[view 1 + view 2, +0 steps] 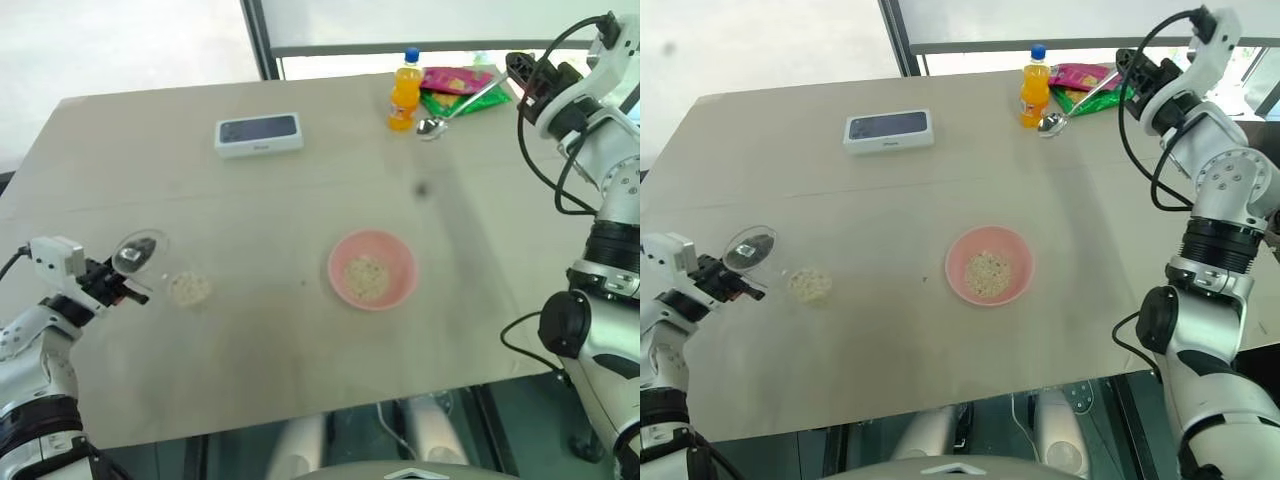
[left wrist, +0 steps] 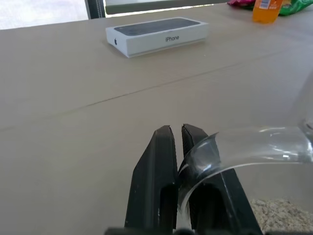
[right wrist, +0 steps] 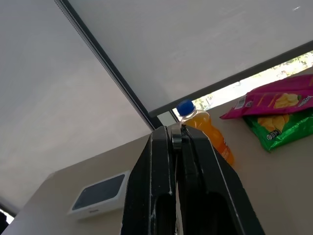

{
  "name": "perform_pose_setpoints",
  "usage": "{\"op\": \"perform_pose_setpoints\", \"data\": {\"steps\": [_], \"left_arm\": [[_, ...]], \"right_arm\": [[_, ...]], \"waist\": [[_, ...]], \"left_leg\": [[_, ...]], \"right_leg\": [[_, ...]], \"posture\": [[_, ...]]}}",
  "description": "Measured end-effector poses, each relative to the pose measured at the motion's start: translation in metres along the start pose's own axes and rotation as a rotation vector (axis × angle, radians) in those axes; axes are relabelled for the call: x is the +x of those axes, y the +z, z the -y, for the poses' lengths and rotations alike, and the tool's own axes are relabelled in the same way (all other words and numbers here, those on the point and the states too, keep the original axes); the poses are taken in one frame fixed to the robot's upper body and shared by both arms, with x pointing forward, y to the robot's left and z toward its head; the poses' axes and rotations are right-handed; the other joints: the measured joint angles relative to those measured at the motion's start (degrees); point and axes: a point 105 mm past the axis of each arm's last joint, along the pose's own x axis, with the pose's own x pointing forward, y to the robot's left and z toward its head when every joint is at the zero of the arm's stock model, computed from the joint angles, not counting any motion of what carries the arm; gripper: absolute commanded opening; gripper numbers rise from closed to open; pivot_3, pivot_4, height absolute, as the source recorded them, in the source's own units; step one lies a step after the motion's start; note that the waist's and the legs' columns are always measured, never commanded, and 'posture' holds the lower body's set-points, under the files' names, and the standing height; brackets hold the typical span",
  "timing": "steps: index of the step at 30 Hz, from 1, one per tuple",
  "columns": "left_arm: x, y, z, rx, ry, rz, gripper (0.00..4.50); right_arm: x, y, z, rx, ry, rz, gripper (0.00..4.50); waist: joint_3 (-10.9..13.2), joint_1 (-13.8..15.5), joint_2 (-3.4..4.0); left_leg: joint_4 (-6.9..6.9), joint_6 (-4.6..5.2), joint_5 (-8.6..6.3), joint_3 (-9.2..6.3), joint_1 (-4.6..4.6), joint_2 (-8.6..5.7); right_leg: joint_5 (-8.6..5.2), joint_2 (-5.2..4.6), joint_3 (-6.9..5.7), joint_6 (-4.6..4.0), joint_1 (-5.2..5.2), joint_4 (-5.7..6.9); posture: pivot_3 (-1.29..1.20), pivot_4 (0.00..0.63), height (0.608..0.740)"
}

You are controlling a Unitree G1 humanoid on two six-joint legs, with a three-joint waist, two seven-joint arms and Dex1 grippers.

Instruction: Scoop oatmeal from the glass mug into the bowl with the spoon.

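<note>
The glass mug [image 1: 140,252] stands near the table's left edge, with pale oatmeal [image 1: 188,290] at its bottom. My left gripper [image 2: 176,131] comes in level from the left and is shut on the mug's handle. The pink bowl [image 1: 400,252] sits mid-table to the right of the mug and holds a small clump of oatmeal [image 1: 366,275]. At the far right my right gripper [image 3: 176,129] is raised and shut on the handle of the silver spoon [image 1: 432,127]. The spoon's bowl hangs beside the orange bottle.
A white phone box [image 1: 259,134] lies at the back, left of centre. An orange drink bottle [image 1: 404,92] and pink and green snack bags [image 1: 462,85] stand at the back right, close under the spoon. The table's front edge runs well below the bowl.
</note>
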Motion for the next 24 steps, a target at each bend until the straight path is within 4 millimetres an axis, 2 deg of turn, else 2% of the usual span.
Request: {"op": "perform_pose_setpoints", "data": {"steps": [4, 8, 13, 17, 19, 21, 22, 24], "left_arm": [[0.007, 0.0, 0.005, -0.011, 0.011, 0.018, 0.04], [0.023, 0.002, 0.018, -0.035, -0.001, 0.038, 0.04], [0.066, 0.008, 0.04, -0.07, 0.005, 0.057, 0.04], [0.111, 0.021, 0.06, -0.008, 0.032, 0.034, 0.04], [0.124, 0.025, 0.07, 0.007, 0.028, 0.035, 0.04], [0.137, 0.03, 0.083, 0.036, 0.013, 0.037, 0.04], [0.144, 0.033, 0.092, 0.062, 0.001, 0.039, 0.04], [0.151, 0.036, 0.1, 0.084, -0.006, 0.042, 0.04]], "right_arm": [[0.0, -0.001, -0.001, 0.001, 0.003, -0.006, 0.0], [0.0, 0.0, -0.008, 0.001, 0.028, -0.003, 0.0], [0.003, -0.008, -0.023, 0.036, 0.091, -0.035, 0.0], [0.013, -0.013, -0.059, 0.048, 0.202, -0.072, 0.0], [0.017, -0.016, -0.071, 0.051, 0.232, -0.077, 0.0], [0.022, -0.026, -0.087, 0.058, 0.275, -0.1, 0.0], [0.025, -0.038, -0.1, 0.063, 0.31, -0.134, 0.0], [0.027, -0.049, -0.111, 0.048, 0.342, -0.171, 0.0]], "waist": [[0.0, 0.0, 0.03], [0.0, 0.3, 0.03], [0.0, 0.3, 0.01], [0.0, 0.1, 0.01], [0.0, -0.1, 0.01], [0.0, -0.3, 0.01], [0.0, -0.4, 0.01], [0.0, -0.5, 0.01]], "left_leg": [[0.0, 0.0, 0.0, 0.0, 0.0, 0.0], [0.01, 0.0, 0.0, -0.03, -0.01, -0.03], [0.04, 0.0, 0.0, -0.07, -0.03, -0.06], [0.05, -0.04, 0.03, -0.06, -0.03, -0.12], [0.04, -0.18, 0.11, -0.04, -0.03, -0.18], [0.03, -0.25, 0.14, -0.02, -0.03, -0.19], [0.03, -0.27, 0.16, -0.03, -0.04, -0.18], [0.03, -0.28, 0.16, -0.04, -0.09, -0.18]], "right_leg": [[0.0, -0.01, 0.0, 0.0, 0.0, 0.01], [0.0, -0.04, -0.02, 0.0, 0.01, 0.01], [0.01, -0.01, -0.04, 0.01, 0.02, 0.04], [0.01, 0.01, -0.03, 0.01, 0.01, 0.04], [0.01, 0.01, -0.01, 0.01, 0.01, 0.01], [0.01, 0.02, 0.01, 0.01, 0.0, 0.0], [0.01, 0.03, 0.01, 0.01, -0.01, 0.0], [0.01, 0.01, 0.0, 0.01, -0.03, 0.0]], "posture": [[0.0, 0.15, 0.74], [0.0, 0.15, 0.74], [0.0, 0.15, 0.74], [0.0, 0.15, 0.74], [0.0, 0.15, 0.74], [0.0, 0.15, 0.74], [0.0, 0.15, 0.74], [0.0, 0.15, 0.74]]}}
